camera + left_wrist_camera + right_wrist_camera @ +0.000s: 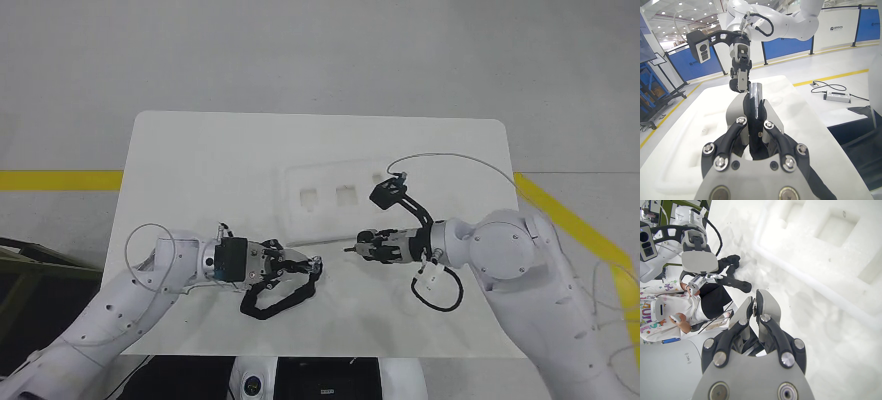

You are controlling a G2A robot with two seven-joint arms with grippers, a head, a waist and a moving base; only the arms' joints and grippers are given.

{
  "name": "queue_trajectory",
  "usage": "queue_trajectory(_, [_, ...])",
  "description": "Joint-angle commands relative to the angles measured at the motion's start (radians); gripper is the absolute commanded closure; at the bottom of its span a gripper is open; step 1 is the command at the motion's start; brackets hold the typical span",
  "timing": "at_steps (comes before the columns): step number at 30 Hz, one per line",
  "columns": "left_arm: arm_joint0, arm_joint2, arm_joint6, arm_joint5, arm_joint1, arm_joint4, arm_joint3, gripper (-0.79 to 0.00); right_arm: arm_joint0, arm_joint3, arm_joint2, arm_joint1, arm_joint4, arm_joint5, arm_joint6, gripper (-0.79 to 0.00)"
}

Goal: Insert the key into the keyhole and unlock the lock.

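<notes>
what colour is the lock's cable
The cable is black, the lock cylinder silver; clearest in the right wrist view.

**Lock** [755,94]: polished metal cylinder, mirror-glossy. Its looped cable [740,285] is sheathed in matt black woven cloth.
**Key** [754,308]: bare metal, dull sheen.
**Foam tray** [300,228]: white, grainy, matt.
**Bench** [200,160]: white, smooth, matt.
**Right gripper** [754,298]: jaws of brushed grey metal, black rubbery ribbed lining, shiny screws.

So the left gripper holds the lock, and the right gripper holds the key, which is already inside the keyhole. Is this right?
Not fully. The key is not in the keyhole: the right wrist view shows the keyhole empty and the key apart from it, in the right gripper. The left gripper does hold the lock.
</notes>
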Motion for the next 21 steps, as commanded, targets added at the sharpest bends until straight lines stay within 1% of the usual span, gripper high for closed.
queue_trajectory(1, [-0.004,0.003,-0.007,0.002,-0.003,0.003,0.004,0.0,0.011,0.007,-0.011,0.0,-0.021,0.012,-0.004,0.0])
queue_trajectory(5, [-0.011,-0.001,-0.051,0.02,-0.003,0.043,0.026,0.0,0.023,0.015,-0.024,0.002,-0.06,0.052,-0.003,0.0])
queue_trajectory(7, [-0.006,-0.004,-0.019,0.018,-0.003,0.027,0.035,0.0,0.024,0.014,-0.019,0.005,-0.057,0.055,0.002,0.0])
queue_trajectory(10, [-0.009,-0.004,0.042,0.032,0.0,0.058,0.045,0.0,0.02,0.008,-0.007,0.008,-0.02,0.042,0.01,0.0])
queue_trajectory(15, [-0.011,0.017,0.121,0.111,0.005,0.068,0.055,0.0,0.013,-0.014,0.024,0.014,0.057,0.01,0.027,0.0])
queue_trajectory(21, [-0.03,0.055,0.174,0.164,0.01,0.053,0.077,0.0,-0.006,-0.062,0.061,0.023,0.12,-0.012,0.025,0.0])
